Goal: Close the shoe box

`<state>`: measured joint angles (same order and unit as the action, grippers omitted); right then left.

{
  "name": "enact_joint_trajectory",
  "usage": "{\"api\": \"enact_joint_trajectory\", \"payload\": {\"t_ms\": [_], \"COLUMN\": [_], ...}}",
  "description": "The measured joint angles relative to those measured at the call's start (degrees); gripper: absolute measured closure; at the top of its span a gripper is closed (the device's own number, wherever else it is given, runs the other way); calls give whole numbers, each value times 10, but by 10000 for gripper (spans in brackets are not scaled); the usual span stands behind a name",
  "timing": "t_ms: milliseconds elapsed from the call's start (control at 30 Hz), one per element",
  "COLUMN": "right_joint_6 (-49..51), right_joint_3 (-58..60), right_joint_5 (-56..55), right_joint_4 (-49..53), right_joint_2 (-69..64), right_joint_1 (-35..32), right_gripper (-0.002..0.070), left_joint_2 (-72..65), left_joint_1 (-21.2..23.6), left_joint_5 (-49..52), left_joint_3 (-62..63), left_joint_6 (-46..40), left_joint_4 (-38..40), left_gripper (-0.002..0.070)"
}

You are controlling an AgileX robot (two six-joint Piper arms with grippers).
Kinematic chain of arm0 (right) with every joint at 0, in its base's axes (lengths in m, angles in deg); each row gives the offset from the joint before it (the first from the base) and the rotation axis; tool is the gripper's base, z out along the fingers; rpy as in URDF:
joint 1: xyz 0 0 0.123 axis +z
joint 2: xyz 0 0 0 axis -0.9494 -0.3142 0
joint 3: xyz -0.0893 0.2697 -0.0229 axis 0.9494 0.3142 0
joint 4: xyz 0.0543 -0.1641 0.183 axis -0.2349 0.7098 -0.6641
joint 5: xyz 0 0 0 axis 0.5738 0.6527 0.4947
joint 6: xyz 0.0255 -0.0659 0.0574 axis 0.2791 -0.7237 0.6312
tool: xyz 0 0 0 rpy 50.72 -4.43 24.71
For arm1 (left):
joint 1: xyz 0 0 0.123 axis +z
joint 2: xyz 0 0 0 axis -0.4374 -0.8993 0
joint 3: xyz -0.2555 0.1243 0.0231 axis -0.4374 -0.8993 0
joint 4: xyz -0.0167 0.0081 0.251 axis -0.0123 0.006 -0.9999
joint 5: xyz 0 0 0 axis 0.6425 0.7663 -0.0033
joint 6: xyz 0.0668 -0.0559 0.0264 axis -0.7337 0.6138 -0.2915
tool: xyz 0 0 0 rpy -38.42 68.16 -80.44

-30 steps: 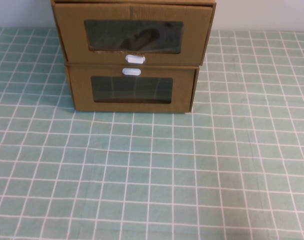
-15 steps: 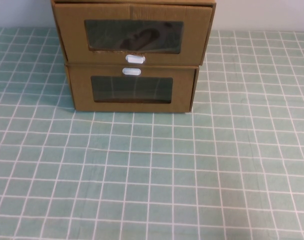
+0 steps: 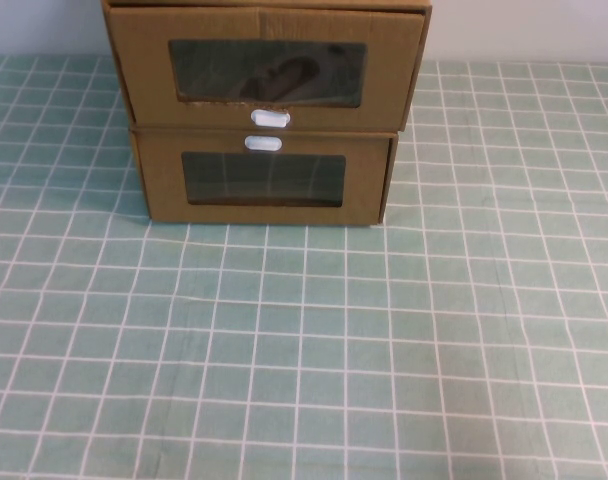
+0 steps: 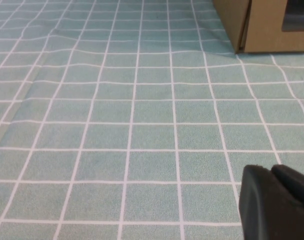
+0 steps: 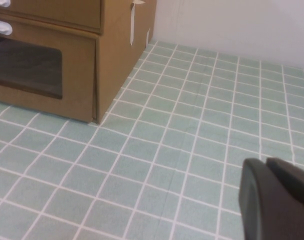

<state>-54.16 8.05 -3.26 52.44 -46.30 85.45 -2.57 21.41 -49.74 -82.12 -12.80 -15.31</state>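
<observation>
While both grippers (image 4: 277,202) (image 5: 277,197) hover apart, shoe box (image 3: 266,68) tops another box (image 3: 264,180).

Two brown cardboard boxes are standing stacked on the tabletop (image 3: 384,340): one is the shoe box (image 3: 267,62), sitting on top, and one is the lower box (image 3: 264,180), lying directly beneath it. Two clear windows are showing, one per box front. Two small white pull tabs are showing, one tab (image 3: 270,118) below the shoe box's window and one tab (image 3: 264,143) just under it. Two grippers are appearing: the left gripper (image 4: 277,205) and the right gripper (image 5: 277,197), each hanging away from the lower box.
</observation>
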Motion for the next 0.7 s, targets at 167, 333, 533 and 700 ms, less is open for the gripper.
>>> {"api": "enact_joint_trajectory", "payload": {"t_ms": [167,333,533,700], "right_joint_6": [0,0,0,0], "right_joint_3": [0,0,0,0], "right_joint_5": [0,0,0,0], "right_joint_4": [0,0,0,0], "right_joint_2": [0,0,0,12], "right_joint_1": [0,0,0,-6], "right_gripper": [690,690,691,690], "left_joint_2": [1,1,1,1], "left_joint_1": [0,0,0,0], "left_joint_5": [0,0,0,0], "left_joint_3": [0,0,0,0], "left_joint_6": [0,0,0,0], "left_joint_4": [0,0,0,0], "left_gripper": [679,678,679,679]}}
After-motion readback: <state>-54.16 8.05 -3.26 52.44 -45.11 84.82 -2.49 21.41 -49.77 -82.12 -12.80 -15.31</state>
